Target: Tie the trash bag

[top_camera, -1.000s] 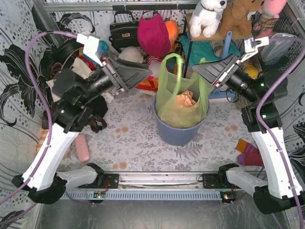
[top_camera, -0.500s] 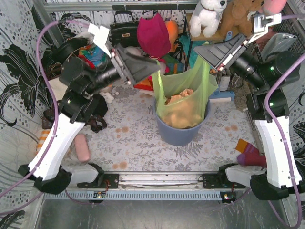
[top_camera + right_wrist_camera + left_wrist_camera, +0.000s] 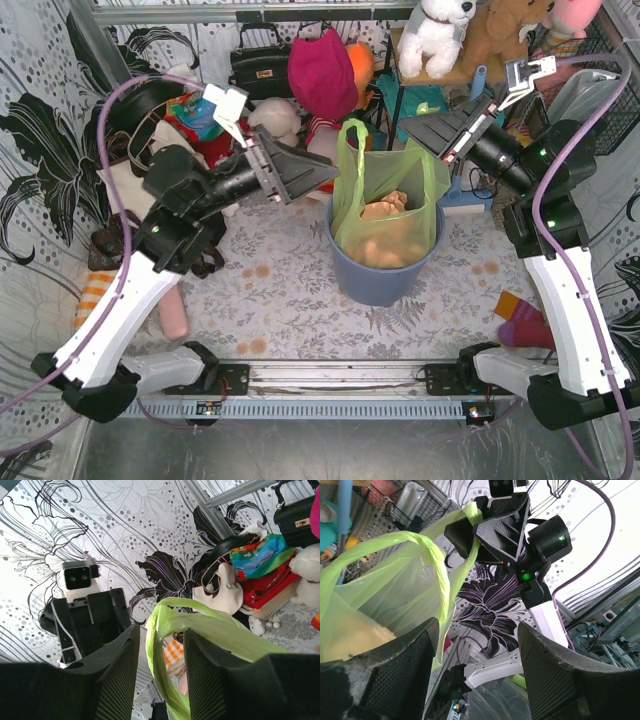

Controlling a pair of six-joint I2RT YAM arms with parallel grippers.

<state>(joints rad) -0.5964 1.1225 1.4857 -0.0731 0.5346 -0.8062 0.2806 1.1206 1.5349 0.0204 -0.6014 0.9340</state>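
Trash bag (image 3: 385, 215) sits in the bin (image 3: 385, 282); right gripper (image 3: 160, 632) pinches one handle, left gripper (image 3: 477, 627) gapes wide beside the other.

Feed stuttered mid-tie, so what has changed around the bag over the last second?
The right tool pulled the trash bag up by its right handle, then eased down, so the bag sagged back into the bin. That handle runs between its fingers; pinched or merely hooked is unclear. The left tool swung in toward the other handle loop and opened wider, holding nothing. The bin stayed put.
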